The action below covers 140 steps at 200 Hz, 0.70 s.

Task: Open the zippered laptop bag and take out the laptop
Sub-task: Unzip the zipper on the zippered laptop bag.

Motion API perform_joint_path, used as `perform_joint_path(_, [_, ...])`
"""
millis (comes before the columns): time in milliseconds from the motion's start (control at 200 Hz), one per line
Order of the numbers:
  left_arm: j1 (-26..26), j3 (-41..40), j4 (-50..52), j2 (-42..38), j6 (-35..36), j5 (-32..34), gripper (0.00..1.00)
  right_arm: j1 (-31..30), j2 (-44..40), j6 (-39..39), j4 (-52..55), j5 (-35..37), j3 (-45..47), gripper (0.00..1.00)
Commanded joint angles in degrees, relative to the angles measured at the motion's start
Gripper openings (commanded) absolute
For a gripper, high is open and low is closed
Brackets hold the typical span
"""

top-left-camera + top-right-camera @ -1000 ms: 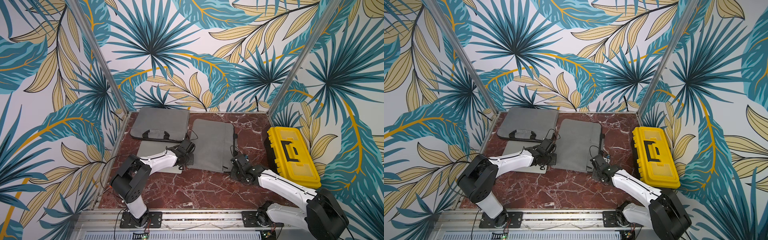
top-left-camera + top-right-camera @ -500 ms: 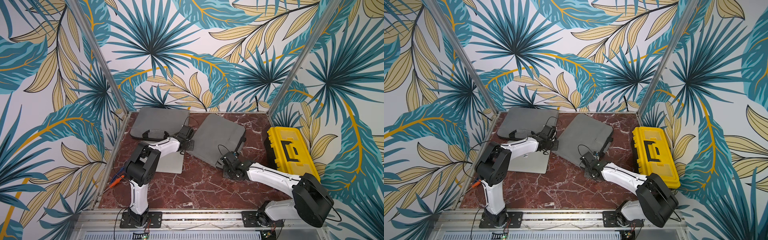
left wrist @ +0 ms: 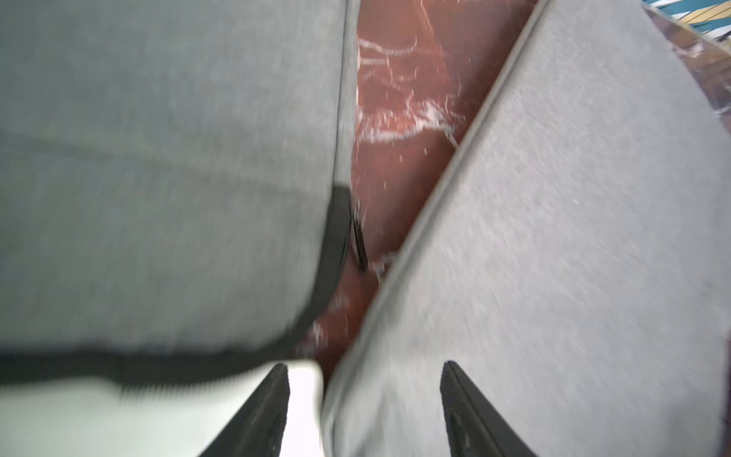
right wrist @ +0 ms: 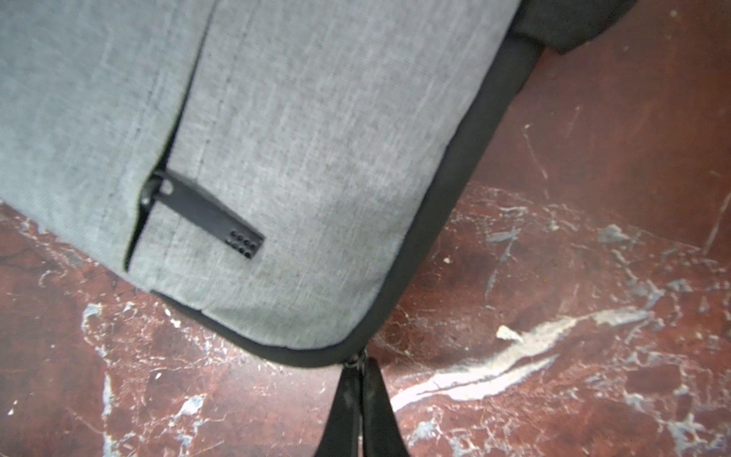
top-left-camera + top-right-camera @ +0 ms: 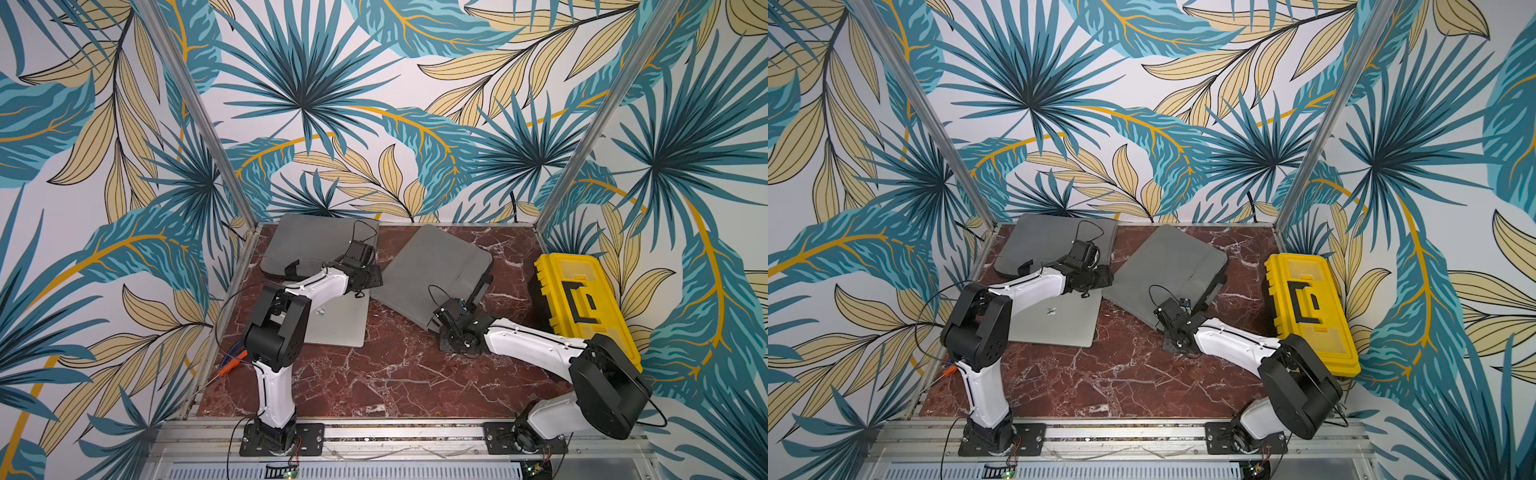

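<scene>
1. The bench (image 5: 374,382) carries two grey bags, a laptop and a yellow toolbox (image 5: 582,307).
2. The bag (image 5: 432,266) lies flat at mid-bench, turned at an angle, with one corner toward the robot. Both top views show it.
3. The rear bag (image 5: 316,245) lies flat in the far left corner of the bench, apart from the bag.
4. The laptop (image 5: 336,324) is out, lid closed, flat on the bench at the left, partly under the left arm. Its far right corner lies just beside the bag's left corner. Its far edge meets the rear bag's trim; whether it runs under it cannot be told.
5. The left gripper (image 3: 364,366) is released and holds nothing. One finger (image 3: 269,411) hangs over the laptop's corner, the other over the bag's edge.
6. The right gripper (image 4: 360,372) is clenched on the zip pull (image 4: 358,361) at the bag's near corner, low over the bench.
7. A pocket pull (image 4: 205,215) lies flat on the bag's face, untouched.
8. The toolbox stands closed at the right edge, well apart from both grippers.
</scene>
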<state>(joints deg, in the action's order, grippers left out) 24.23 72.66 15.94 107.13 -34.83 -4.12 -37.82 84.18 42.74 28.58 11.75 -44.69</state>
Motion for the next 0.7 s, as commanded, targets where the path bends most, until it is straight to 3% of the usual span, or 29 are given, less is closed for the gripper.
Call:
perform_joint_path(0, [2.23,-6.39,-2.27,-6.91,-8.72,-3.12,0.66,0.1,-0.51,-1.04,1.24,0.57,-0.64,0.0])
perform_joint_path(240, [7.85,-13.32,-3.64,-9.31,-15.69,-7.65,0.75,0.07,-0.86,-1.86,0.67,-0.3,-0.99,0.0])
perform_joint_path(696, [13.86,-7.53,-4.16,-0.35,-15.05,-16.12,0.78,0.11,-1.3,-0.83,-2.71,-3.22,0.08,0.0])
